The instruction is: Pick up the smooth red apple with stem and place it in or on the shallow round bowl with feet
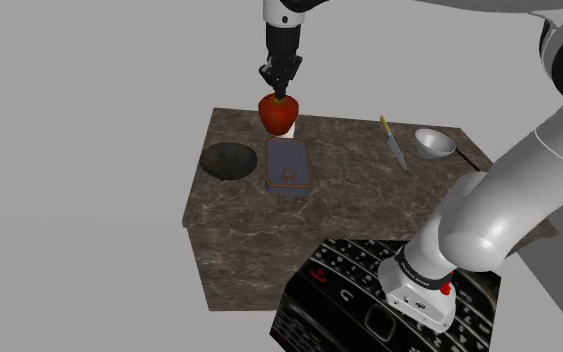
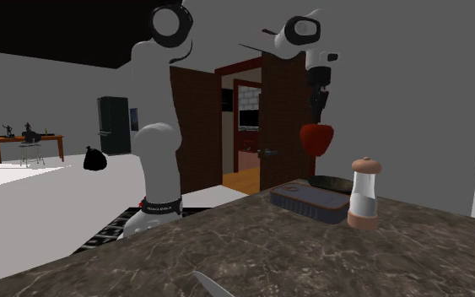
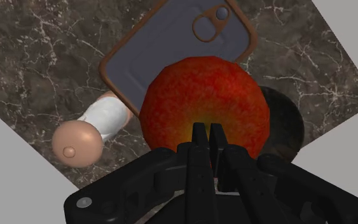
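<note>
red apple (image 1: 279, 115) hangs clasped under gripper (image 1: 282, 91)

marble table (image 1: 349, 200), tin (image 1: 288, 166), dark bowl (image 1: 227, 160), knife (image 1: 394, 144) (shaker (image 2: 364, 193) too)

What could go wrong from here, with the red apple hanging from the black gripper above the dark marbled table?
1. The black gripper pinches only the top of the smooth red apple, with its fingers nearly meeting, so the apple might slip or swing when moved.
2. A drop here would likely hit the grey rectangular tin or the white grinder below.
3. The dark shallow round bowl looks low-rimmed, so the apple may roll out.
</note>
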Available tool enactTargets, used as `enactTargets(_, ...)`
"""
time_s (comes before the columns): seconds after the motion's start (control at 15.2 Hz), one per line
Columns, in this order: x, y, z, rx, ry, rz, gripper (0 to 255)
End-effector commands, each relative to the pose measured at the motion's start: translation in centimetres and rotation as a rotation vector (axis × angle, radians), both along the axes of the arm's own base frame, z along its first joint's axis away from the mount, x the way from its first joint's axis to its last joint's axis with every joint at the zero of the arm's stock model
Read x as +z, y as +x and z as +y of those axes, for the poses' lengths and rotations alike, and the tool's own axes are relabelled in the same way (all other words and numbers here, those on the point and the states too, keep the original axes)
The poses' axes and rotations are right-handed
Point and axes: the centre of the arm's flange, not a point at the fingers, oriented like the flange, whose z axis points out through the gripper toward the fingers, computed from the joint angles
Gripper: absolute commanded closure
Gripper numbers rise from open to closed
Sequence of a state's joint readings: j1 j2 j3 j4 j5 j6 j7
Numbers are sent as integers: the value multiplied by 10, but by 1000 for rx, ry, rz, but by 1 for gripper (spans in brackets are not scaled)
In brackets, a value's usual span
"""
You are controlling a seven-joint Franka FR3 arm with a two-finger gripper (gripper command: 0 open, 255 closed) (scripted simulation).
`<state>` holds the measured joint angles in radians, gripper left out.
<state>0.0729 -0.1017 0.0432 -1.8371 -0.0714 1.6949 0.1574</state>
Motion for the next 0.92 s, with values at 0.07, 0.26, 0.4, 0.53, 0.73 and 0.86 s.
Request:
enactTargets(0.07, 9, 29, 26, -1, 1, 0, 255)
enactTargets(0.26, 17, 56, 53, -1, 1, 0, 255)
enactTargets(0.4, 22, 75, 71, -1, 1, 0, 255)
enactTargets(0.53, 28, 95, 91, -1, 1, 0, 255)
enactTargets(0.73, 12, 95, 91, -1, 1, 0, 255)
enactTargets(0.86, 2, 95, 91, -1, 1, 0, 255)
